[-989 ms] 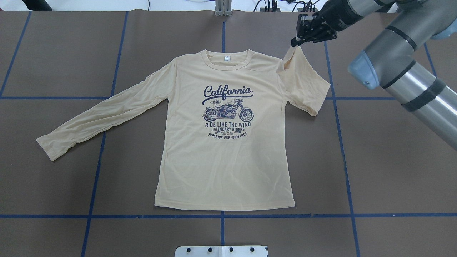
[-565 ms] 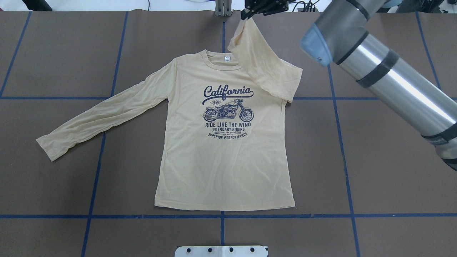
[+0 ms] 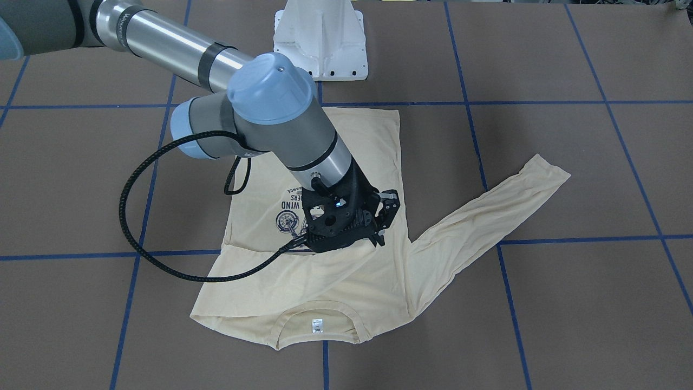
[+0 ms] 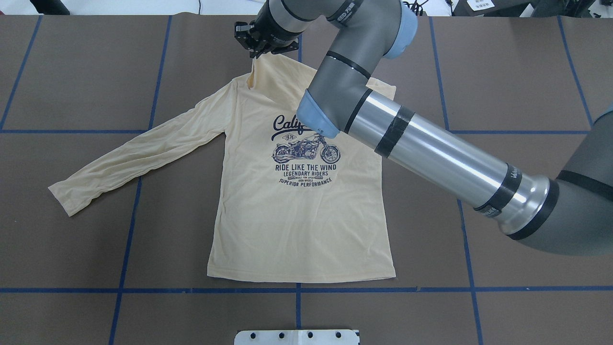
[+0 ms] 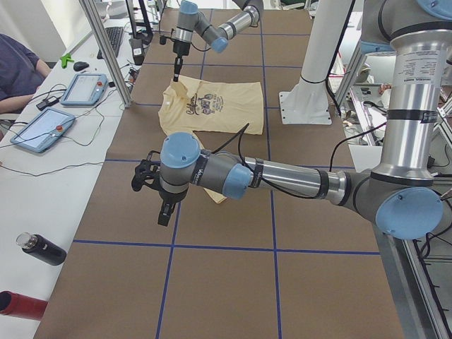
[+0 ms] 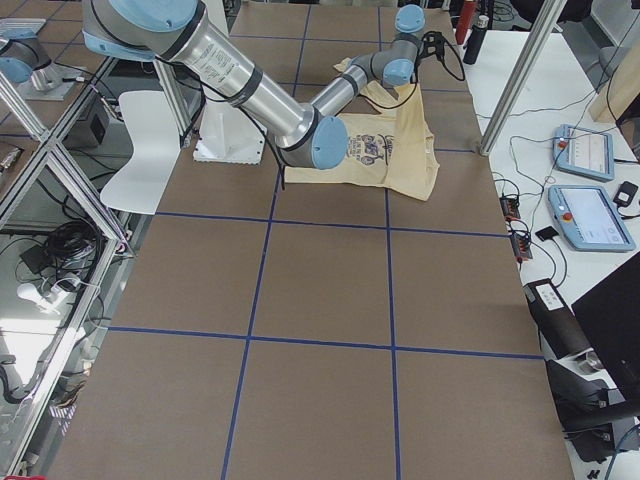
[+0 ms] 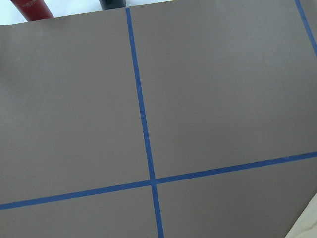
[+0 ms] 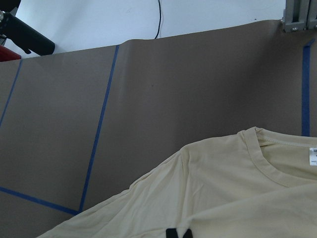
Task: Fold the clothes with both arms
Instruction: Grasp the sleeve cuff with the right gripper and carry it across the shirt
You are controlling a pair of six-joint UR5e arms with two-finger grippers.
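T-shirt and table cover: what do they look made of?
T-shirt: thin soft knit, probably cotton jersey, matte; it drapes limply from the right gripper. Table cover: matte brown paper, apparently; its far edge buckles upward.

Right tool (image 4: 256,51) swung leftward — sleeve (image 4: 280,72) now drawn across shirt (image 4: 297,220)

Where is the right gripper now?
In the overhead view the right gripper is at the top, left of centre, pinching the folded-over sleeve of the T-shirt above its left-side shoulder.
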